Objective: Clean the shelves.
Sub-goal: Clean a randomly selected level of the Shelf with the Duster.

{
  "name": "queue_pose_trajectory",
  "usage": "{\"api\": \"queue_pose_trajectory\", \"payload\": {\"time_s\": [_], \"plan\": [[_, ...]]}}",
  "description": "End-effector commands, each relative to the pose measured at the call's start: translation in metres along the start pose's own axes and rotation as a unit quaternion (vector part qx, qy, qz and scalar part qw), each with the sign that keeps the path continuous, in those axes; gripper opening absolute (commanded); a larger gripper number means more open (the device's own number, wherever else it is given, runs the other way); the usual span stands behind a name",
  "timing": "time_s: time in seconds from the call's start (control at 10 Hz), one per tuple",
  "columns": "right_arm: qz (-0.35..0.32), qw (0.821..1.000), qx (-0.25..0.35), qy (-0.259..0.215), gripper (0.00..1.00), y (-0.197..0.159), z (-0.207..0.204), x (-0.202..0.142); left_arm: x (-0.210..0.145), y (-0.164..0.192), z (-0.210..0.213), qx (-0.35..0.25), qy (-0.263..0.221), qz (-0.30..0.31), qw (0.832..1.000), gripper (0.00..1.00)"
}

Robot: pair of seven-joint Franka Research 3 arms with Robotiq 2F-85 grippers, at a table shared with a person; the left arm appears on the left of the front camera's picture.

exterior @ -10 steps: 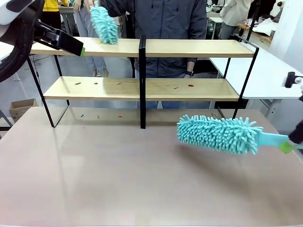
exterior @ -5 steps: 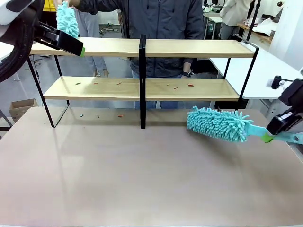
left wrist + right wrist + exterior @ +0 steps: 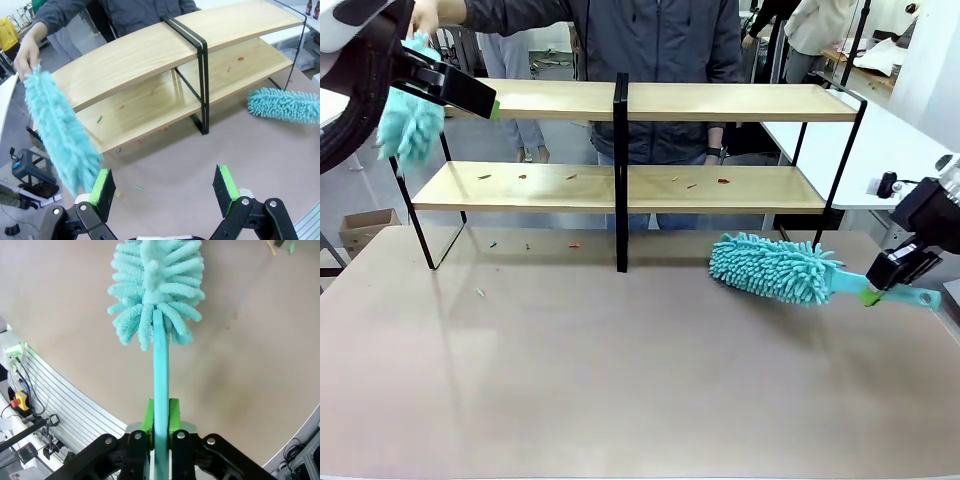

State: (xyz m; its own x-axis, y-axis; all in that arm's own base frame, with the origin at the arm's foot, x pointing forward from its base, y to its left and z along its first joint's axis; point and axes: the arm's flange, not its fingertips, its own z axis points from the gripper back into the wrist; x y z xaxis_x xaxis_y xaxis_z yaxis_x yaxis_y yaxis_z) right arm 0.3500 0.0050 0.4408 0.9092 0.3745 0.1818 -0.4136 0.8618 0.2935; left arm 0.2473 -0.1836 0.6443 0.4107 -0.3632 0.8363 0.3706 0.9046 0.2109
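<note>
Fingers of the right gripper (image 3: 161, 416) pinch the handle of a teal duster (image 3: 770, 268), its head low over the table (image 3: 620, 380) before the shelves (image 3: 730, 102); the left gripper (image 3: 165, 182) is spread wide, empty, beside a person's second duster (image 3: 57, 130)

The near half of the surface (image 3: 620, 380) lies bare, so a hand can cross it freely from either side. Along the far edge the shelves (image 3: 740, 102) span nearly the full width. The black centre post (image 3: 620, 170) splits the gap between the two boards into a left and a right bay, both open to the front. The person's duster (image 3: 410, 125) hangs at the shelves' left end, just beside the left hand (image 3: 164, 185), whose jaws stand wide apart. The second duster (image 3: 770, 268), clamped in the right hand (image 3: 873, 293), lies low before the right bay. The person's body (image 3: 660, 50) closes off the back.
</note>
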Motion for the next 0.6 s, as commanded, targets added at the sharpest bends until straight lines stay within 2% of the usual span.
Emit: {"api": "queue_pose_trajectory", "payload": {"time_s": [0.0,0.2,0.4,0.5], "plan": [[-0.026,0.999,-0.015,-0.024,0.12,0.008,-0.01,0.009,0.0,0.001,0.001,0.002,-0.001,0.001,1.0,1.0],[-0.071,0.996,-0.048,-0.036,0.12,0.021,-0.035,0.012,0.0,0.001,0.001,0.002,-0.001,0.001,1.0,1.0],[-0.11,0.988,-0.079,-0.071,0.12,0.025,-0.051,0.009,0.0,0.001,0.001,0.002,-0.001,0.001,1.0,1.0],[-0.131,0.985,-0.093,-0.063,0.12,0.029,-0.055,0.008,0.0,0.001,0.001,0.002,-0.001,0.001,1.0,1.0]]}}
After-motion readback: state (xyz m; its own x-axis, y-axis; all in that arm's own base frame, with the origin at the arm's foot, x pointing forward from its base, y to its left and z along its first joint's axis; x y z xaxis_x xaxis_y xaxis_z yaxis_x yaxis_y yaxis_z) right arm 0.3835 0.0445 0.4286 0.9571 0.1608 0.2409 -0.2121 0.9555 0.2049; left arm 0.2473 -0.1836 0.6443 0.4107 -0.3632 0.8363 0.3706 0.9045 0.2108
